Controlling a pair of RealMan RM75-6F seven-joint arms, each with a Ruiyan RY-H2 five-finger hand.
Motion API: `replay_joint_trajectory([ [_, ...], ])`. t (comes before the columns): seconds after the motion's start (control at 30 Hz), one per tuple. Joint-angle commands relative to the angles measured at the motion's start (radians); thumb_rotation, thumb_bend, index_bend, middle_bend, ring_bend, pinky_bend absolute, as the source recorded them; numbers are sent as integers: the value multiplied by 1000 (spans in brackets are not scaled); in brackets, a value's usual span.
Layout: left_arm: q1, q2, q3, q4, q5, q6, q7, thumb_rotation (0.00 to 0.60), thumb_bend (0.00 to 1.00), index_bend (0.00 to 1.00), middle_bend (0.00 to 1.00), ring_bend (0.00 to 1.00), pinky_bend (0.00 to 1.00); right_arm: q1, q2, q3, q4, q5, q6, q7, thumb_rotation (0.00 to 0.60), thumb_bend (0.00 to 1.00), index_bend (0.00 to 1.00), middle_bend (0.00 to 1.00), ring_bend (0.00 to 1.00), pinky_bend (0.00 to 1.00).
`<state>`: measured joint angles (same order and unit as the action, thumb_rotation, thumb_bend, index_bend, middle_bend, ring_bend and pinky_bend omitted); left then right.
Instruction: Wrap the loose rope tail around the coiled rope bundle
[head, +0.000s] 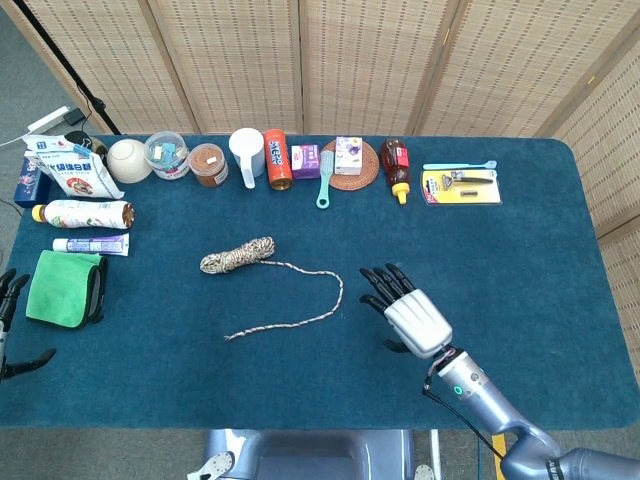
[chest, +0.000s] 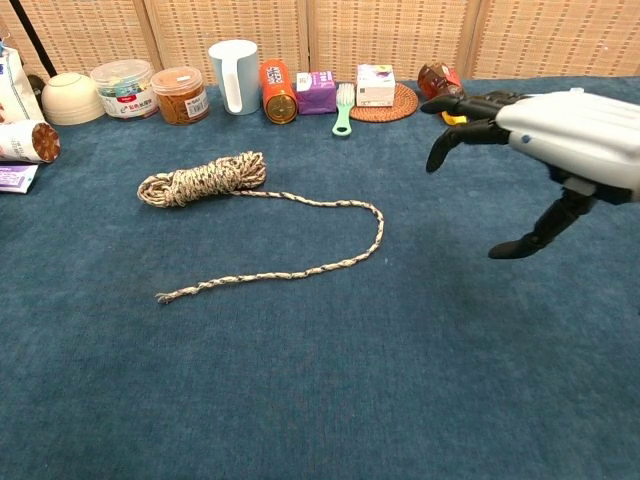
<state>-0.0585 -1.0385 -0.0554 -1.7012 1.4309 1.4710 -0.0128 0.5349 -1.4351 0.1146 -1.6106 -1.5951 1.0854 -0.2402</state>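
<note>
A speckled coiled rope bundle (head: 236, 255) (chest: 203, 178) lies on the blue table left of centre. Its loose tail (head: 318, 272) (chest: 340, 205) runs right from the bundle, bends, and comes back left to a free end (head: 229, 337) (chest: 161, 297). My right hand (head: 408, 310) (chest: 545, 140) hovers open above the cloth just right of the tail's bend, fingers spread and holding nothing. My left hand (head: 8, 330) shows only as dark fingers at the far left edge of the head view, apart and empty, well away from the rope.
A row of jars, a white cup (head: 247, 152), an orange can (head: 278, 160), a brush (head: 324, 185), a honey bottle (head: 397, 168) and a razor pack (head: 461, 186) lines the far edge. A green cloth (head: 63, 287), tubes and packets sit at the left.
</note>
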Motion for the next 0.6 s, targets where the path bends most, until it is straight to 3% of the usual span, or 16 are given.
replay_joint_trajectory([
  [0.03, -7, -4, -6, -3, -18, -14, 13, 600, 47, 0, 0, 0, 0, 59, -72, 31, 46, 55, -72, -52, 600, 168, 401, 0, 0, 0],
  [0.43, -29, -9, -17, -6, -74, -64, 45, 600, 46, 0, 0, 0, 0, 143, -181, 41, 144, 132, -150, -139, 600, 246, 402, 0, 0, 0],
  [0.6, -33, -8, -21, -5, -85, -71, 44, 600, 47, 0, 0, 0, 0, 170, -209, 46, 168, 158, -172, -173, 600, 347, 400, 0, 0, 0],
])
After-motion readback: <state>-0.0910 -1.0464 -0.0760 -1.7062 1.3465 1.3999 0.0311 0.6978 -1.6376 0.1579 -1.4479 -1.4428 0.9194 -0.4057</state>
